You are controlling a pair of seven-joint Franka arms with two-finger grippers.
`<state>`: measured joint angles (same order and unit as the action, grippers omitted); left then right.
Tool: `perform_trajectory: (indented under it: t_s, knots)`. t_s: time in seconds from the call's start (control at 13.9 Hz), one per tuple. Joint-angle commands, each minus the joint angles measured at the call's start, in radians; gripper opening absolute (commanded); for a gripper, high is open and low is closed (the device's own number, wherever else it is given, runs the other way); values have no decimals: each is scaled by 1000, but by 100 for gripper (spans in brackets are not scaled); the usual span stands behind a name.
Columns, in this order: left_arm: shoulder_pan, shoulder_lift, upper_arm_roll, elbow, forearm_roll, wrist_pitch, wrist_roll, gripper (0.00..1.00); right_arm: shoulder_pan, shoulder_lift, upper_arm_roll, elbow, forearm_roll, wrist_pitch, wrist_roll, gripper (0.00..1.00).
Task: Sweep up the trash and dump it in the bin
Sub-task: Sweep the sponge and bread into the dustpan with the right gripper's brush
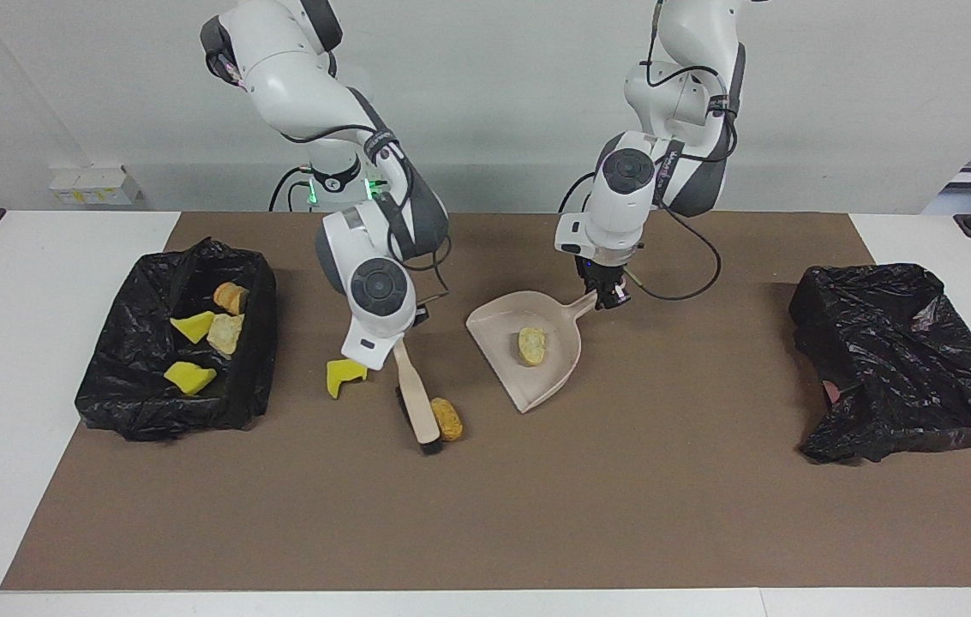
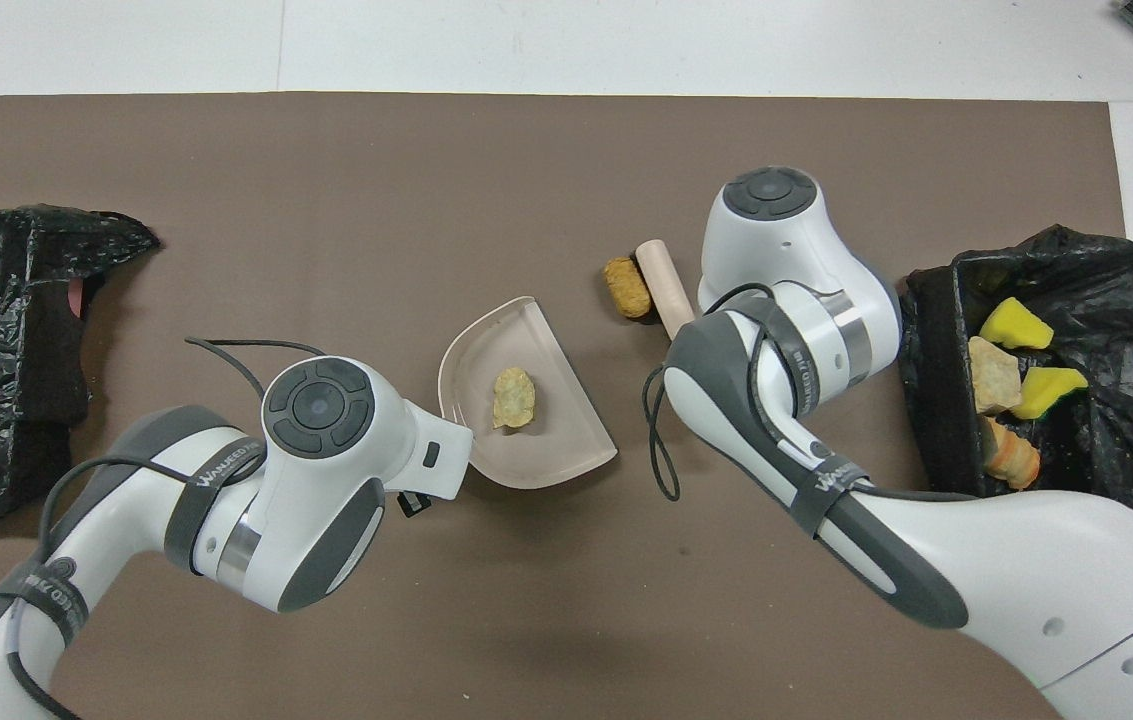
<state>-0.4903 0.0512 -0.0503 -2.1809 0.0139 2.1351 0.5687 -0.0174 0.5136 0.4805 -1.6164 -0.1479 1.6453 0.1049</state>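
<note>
Right end effector [image 1: 397, 345] clenched on brush [image 1: 416, 398] handle, bristles down on tabletop [image 1: 665, 480], touching orange-brown scrap [image 1: 449, 419]. Left end effector [image 1: 608, 296] grips dustpan [image 1: 555, 364] handle; tan lump [image 1: 531, 345] sits in pan. Yellow chunk [image 1: 343, 377] lies beside brush. More scraps in black bin [image 1: 121, 377] at right arm's end.

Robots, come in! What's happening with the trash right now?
Right end effector shut on brush, brown scrap against it. Left end effector shut on dustpan, one scrap inside. Yellow chunk loose beside brush.
</note>
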Motion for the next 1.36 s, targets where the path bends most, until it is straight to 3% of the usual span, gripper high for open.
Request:
perform_trajectory:
  t_s: [0.0, 0.29, 0.72, 0.93, 1.15, 1.29]
  knots:
    - [-13, -39, 17, -48, 11, 5, -21, 0, -13, -43, 114, -89, 25, -5, 77, 0]
    - [-4, -37, 17, -49, 11, 16, -17, 0, -24, -81, 248, -99, 42, -30, 223, 0]
    - [-2, -36, 17, -49, 11, 51, 48, 0, -232, -276, 244, -120, 80, -212, 171, 0]
    - [-8, -36, 17, -49, 11, 49, 76, 0, -338, -335, 240, -219, 47, -139, 170, 0]
    - [-14, -36, 17, -49, 11, 45, 69, 0, -458, -450, 239, -434, 30, 109, 157, 0]
    - [-17, -36, 17, -49, 11, 40, 69, 0, -496, -471, 234, -467, -22, 128, 145, 0]
